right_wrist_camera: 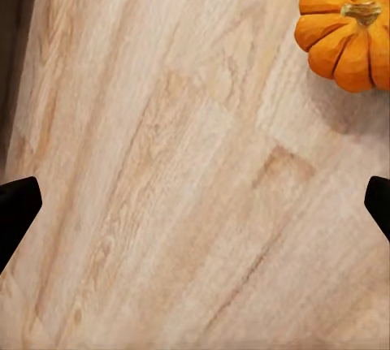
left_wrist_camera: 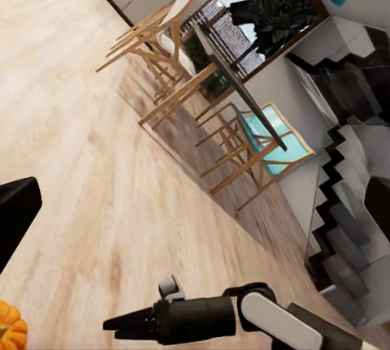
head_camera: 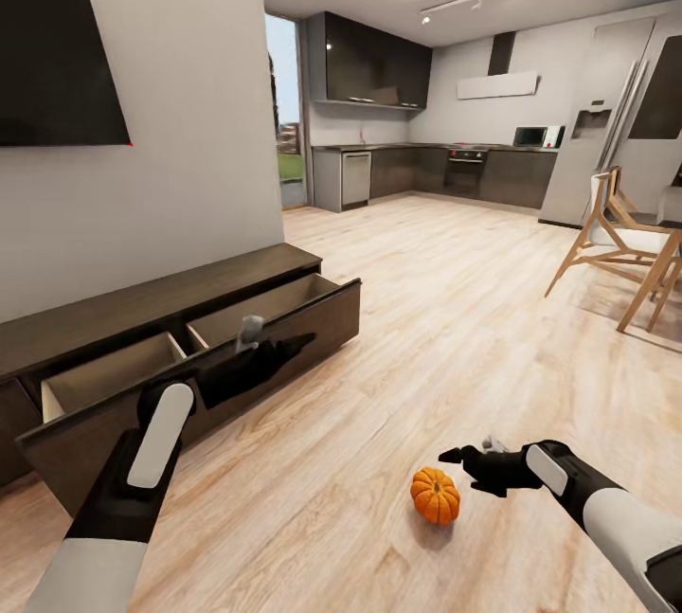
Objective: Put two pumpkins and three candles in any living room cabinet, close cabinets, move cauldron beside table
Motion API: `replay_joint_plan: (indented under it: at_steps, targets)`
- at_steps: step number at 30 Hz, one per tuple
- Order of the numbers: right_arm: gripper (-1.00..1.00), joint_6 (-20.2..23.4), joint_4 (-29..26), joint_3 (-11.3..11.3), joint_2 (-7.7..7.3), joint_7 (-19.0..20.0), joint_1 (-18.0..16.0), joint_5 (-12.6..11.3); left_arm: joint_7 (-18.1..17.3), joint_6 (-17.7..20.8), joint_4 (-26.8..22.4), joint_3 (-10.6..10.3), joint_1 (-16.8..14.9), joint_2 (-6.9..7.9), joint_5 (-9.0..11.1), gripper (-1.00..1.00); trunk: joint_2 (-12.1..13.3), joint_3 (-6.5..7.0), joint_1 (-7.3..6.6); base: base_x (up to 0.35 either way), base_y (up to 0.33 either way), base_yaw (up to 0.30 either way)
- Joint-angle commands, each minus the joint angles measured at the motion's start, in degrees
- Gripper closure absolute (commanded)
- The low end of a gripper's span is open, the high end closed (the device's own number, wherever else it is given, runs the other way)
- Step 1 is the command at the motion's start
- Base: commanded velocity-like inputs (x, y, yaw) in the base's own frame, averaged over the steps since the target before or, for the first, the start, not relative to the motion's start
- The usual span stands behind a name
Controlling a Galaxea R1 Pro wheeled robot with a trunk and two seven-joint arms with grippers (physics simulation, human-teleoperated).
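1 pumpkin (head_camera: 435,495) sits on the floor at lower centre beside the spread, empty right gripper (head_camera: 457,454), cabinet (head_camera: 189,348) drawers open; left gripper (head_camera: 284,345) unclear.

No text, label, brand, number or sign can be read anywhere in these views. The flat black wall-mounted screen (head_camera: 57,54) is blank, and the small white microwave (head_camera: 537,135) on the dark kitchen counter and the tall grey refrigerator (head_camera: 597,120) carry no legible markings.
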Motion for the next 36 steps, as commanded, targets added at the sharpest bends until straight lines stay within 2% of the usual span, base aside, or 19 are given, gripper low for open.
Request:
replay_joint_plan:
  at_steps: [1,4,8,10,11,14,17,19,21,23,25,28,34,36]
  targets:
    - [-1.0,0.11,0.16,0.17,0.0,0.27,-0.04,0.1,-0.15,0.15,-0.01,-0.16,-0.04,-0.18,-0.29,-1.0,-0.02,-0.06,-0.01,0.0,0.0,0.0]
    - [-1.0,0.11,1.13,0.12,0.04,0.23,-0.08,0.08,-0.2,-0.48,-0.04,-0.33,-0.04,-0.58,-0.91,-1.0,-0.02,-0.06,-0.01,0.0,0.0,0.0]
    - [-1.0,0.07,4.19,0.0,0.07,0.19,-0.15,-0.07,-0.2,-3.27,-0.01,-0.97,-0.04,-1.31,-1.39,-1.0,-0.02,-0.06,-0.01,0.0,0.0,0.0]
    - [-1.0,-0.06,5.18,-0.03,0.09,0.18,-0.17,-0.15,-0.14,-4.27,-0.01,-2.63,-0.04,-1.78,-1.5,-1.0,-0.02,-0.06,-0.01,0.0,0.0,0.0]
    - [-1.0,-1.05,5.76,-0.04,0.13,0.15,-0.18,-0.17,-0.09,-4.56,0.06,-3.78,-0.04,-2.08,-1.54,-1.0,-0.02,-0.06,-0.01,0.0,0.0,0.0]
    - [-1.0,-4.26,7.38,-0.05,0.54,0.12,-0.18,-0.18,-0.03,-4.87,0.23,-5.31,-0.04,-2.91,-1.61,-1.0,-0.02,-0.06,-0.01,0.0,0.0,0.0]
    - [-1.0,-7.01,8.81,-0.05,1.48,0.1,-0.18,-0.19,0.0,-4.99,0.3,-5.97,-0.04,-3.5,-1.89,-1.0,-0.02,-0.06,-0.01,0.0,0.0,0.0]
    - [-1.0,-8.7,9.57,-0.02,2.19,0.1,-0.18,-0.17,-0.03,-5.04,0.23,-6.44,-0.04,-3.77,-3.81,-1.0,-0.02,-0.06,-0.01,0.0,0.0,0.0]
    - [-1.0,-9.43,9.88,0.01,2.65,0.09,-0.18,-0.17,-0.09,-5.07,0.13,-6.93,-0.04,-3.91,-7.01,-1.0,-0.02,-0.06,-0.01,0.0,0.0,0.0]
    - [-1.0,-9.7,10.0,0.02,2.81,0.09,-0.18,-0.18,-0.12,-5.07,0.06,-7.14,-0.04,-4.0,-8.87,-1.0,-0.02,-0.06,-0.01,0.0,0.0,0.0]
    - [-1.0,-9.84,10.04,-0.01,2.89,0.12,-0.18,-0.25,-0.16,-5.08,0.03,-7.25,-0.04,-4.05,-9.85,-1.0,-0.02,-0.06,-0.01,0.0,0.0,0.0]
    - [-1.0,-9.97,10.06,-0.17,2.95,0.24,-0.18,-0.34,-0.27,-5.08,0.0,-7.4,-0.04,-4.09,-10.62,-1.0,-0.02,-0.06,-0.01,0.0,0.0,0.0]
    - [-1.0,-10.66,10.06,-0.09,2.97,0.38,-0.13,-0.44,-0.56,-5.01,0.0,-7.44,-0.04,-4.04,-10.85,-1.0,-0.02,-0.06,-0.01,0.0,0.0,0.0]
    - [-1.0,-11.57,10.06,-0.01,2.97,0.4,-0.12,-0.45,-0.6,-5.0,0.0,-7.45,-0.04,-4.03,-10.87,-1.0,-0.05,-0.5,0.04,0.0,0.0,0.0]
